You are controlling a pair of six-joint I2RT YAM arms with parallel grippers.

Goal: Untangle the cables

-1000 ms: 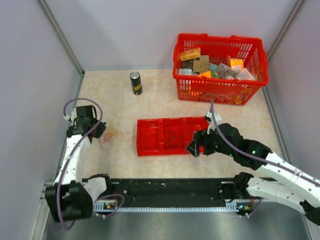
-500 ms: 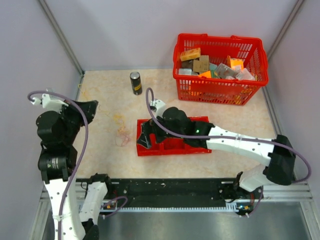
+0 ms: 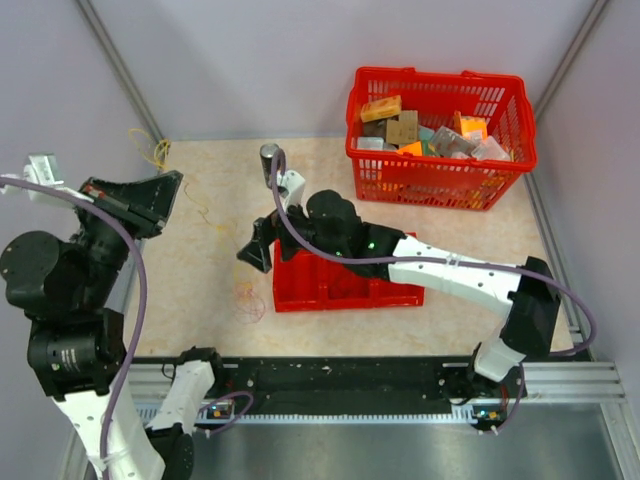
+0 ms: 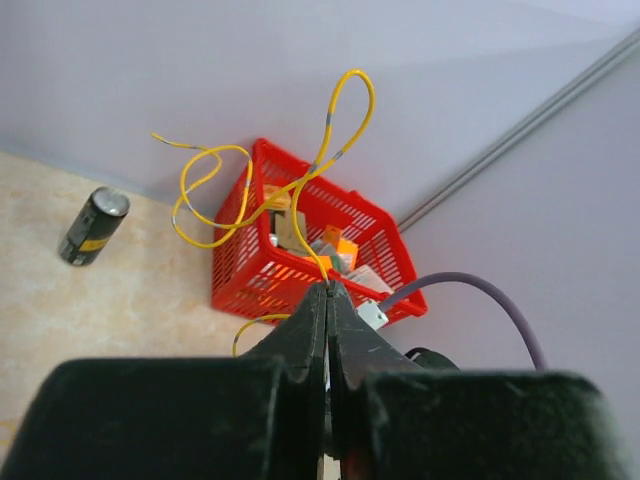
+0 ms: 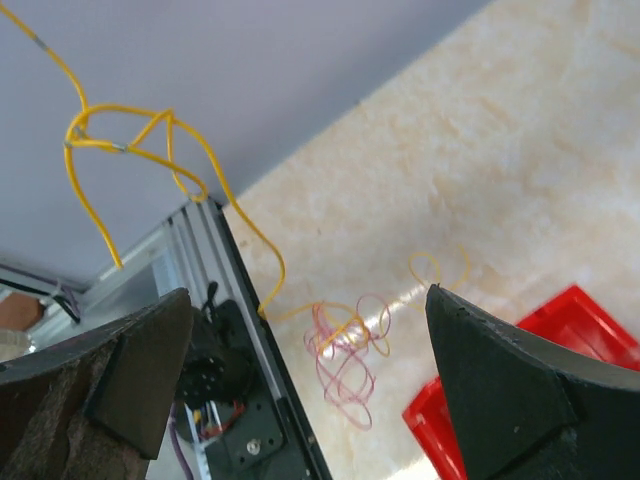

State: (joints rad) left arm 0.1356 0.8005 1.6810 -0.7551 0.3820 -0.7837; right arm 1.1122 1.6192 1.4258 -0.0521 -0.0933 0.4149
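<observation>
My left gripper (image 3: 172, 182) is raised high at the left and shut on the yellow-orange cable (image 3: 150, 150). In the left wrist view its jaws (image 4: 328, 292) pinch the yellow cable (image 4: 240, 195), which loops up in the air. The cable trails down to a small tangle with the red cable (image 3: 248, 300) on the table. My right gripper (image 3: 256, 250) is open and empty, hovering above and right of that tangle. The right wrist view shows its gripper (image 5: 308, 292) wide open over the red cable (image 5: 345, 370) and yellow cable (image 5: 150, 130). No whitish cable is clear.
A red compartment tray (image 3: 340, 288) lies mid-table under the right arm. A red basket (image 3: 440, 180) full of boxes stands at the back right. A dark can (image 3: 270, 165) stands at the back. Grey walls close in at left and rear.
My left arm rose and lifted the yellow cable off the table, stretching it from the tangle. My right arm swung left across the tray toward the tangle.
</observation>
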